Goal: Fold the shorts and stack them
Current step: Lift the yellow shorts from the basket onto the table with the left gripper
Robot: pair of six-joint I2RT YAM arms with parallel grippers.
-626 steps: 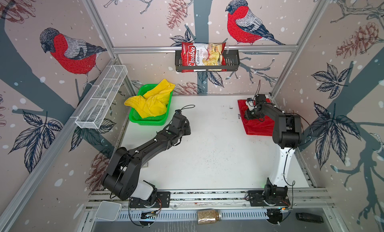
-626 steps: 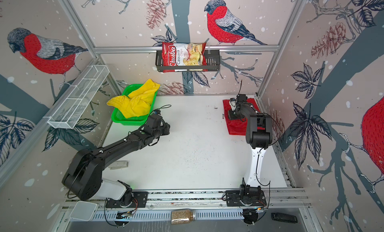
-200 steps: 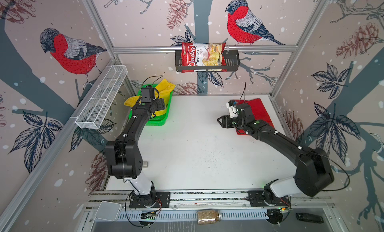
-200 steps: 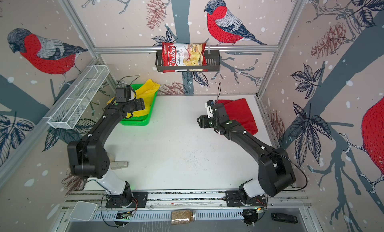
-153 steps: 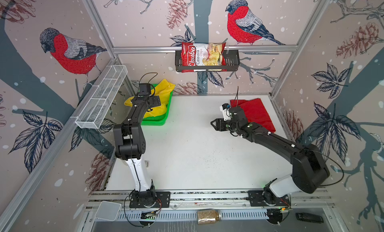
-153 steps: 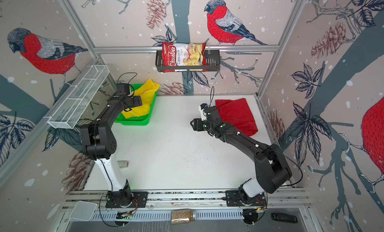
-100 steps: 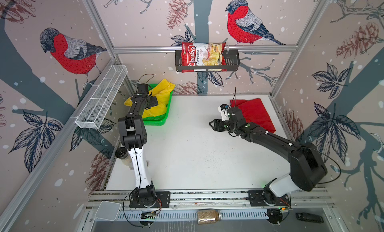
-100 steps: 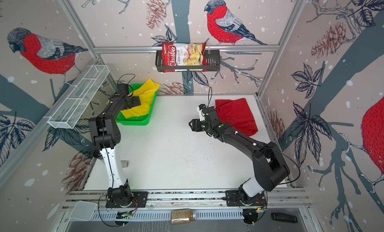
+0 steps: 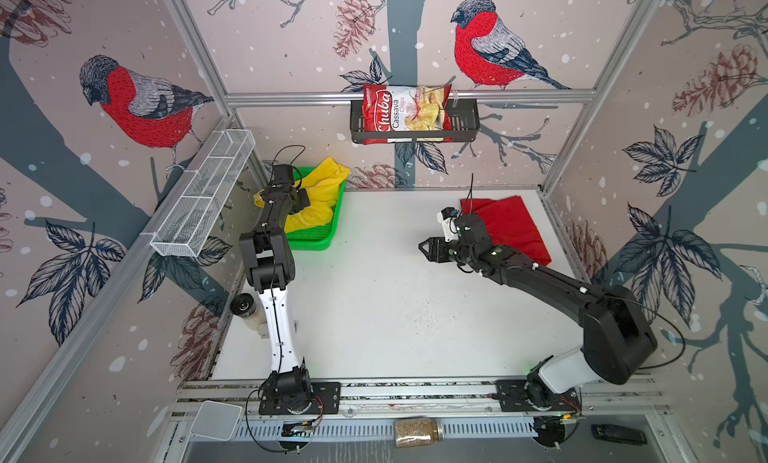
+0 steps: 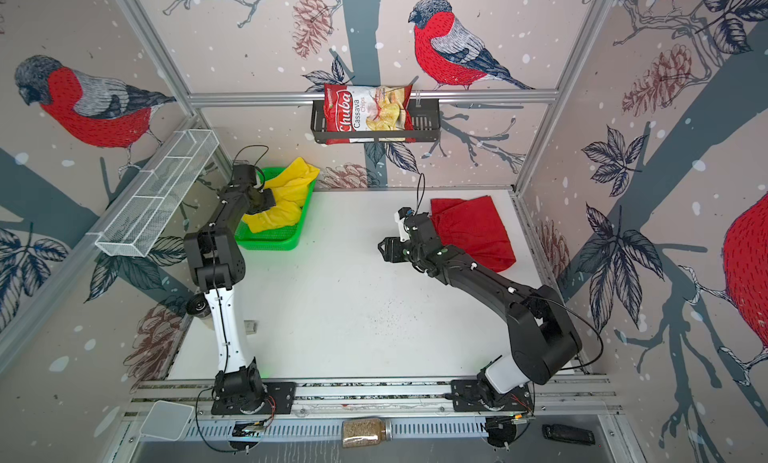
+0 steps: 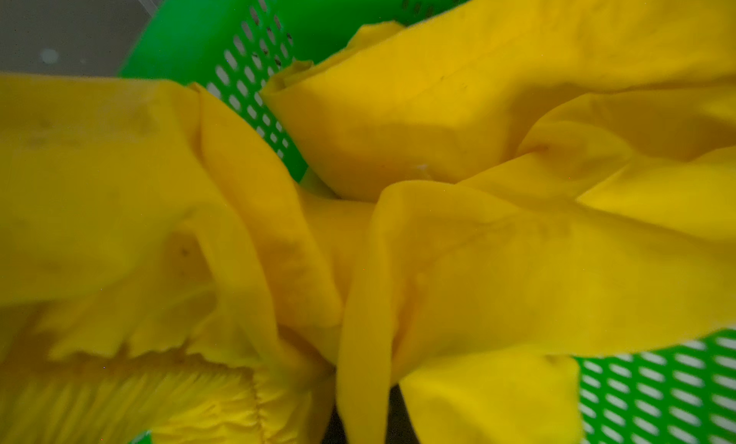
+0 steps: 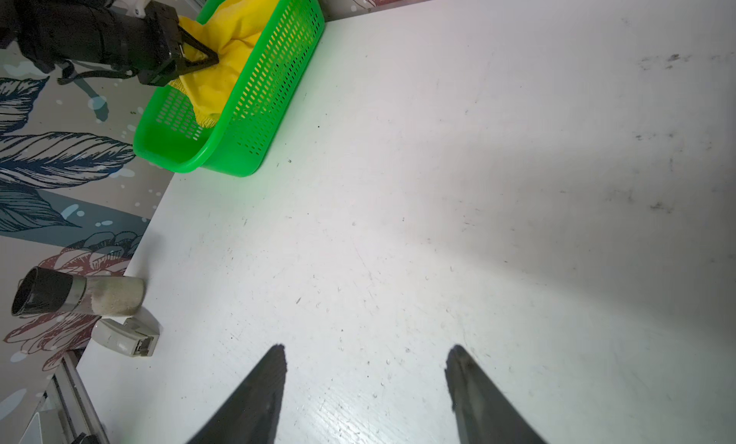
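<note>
Claws split the work: left claw [image 12: 213,58] is pinched shut on the crumpled yellow shorts [image 9: 320,191] in the green basket [image 9: 311,243], no clear axis, one end trailing over the far rim. Right claw [image 9: 428,249] hangs apart, empty, above the table [image 9: 374,315]. Red shorts [image 9: 511,228] lie flat far right, long axis slanting from back wall toward the right edge. Folding of the yellow pair and stacking appear not yet done.

In the left wrist view the yellow shorts [image 11: 438,262] fill the frame, cut at every edge, their gathered band blurred. In both top views, left of centre, the left arm [image 9: 270,257] covers part of them and of the green basket's [image 9: 309,243] rim; at right the right arm [image 9: 540,274] hides the red shorts' [image 9: 515,228] near corner. The right hand [image 12: 368,348] shows only two fingers [image 12: 255,398], running off the picture's edge.
</note>
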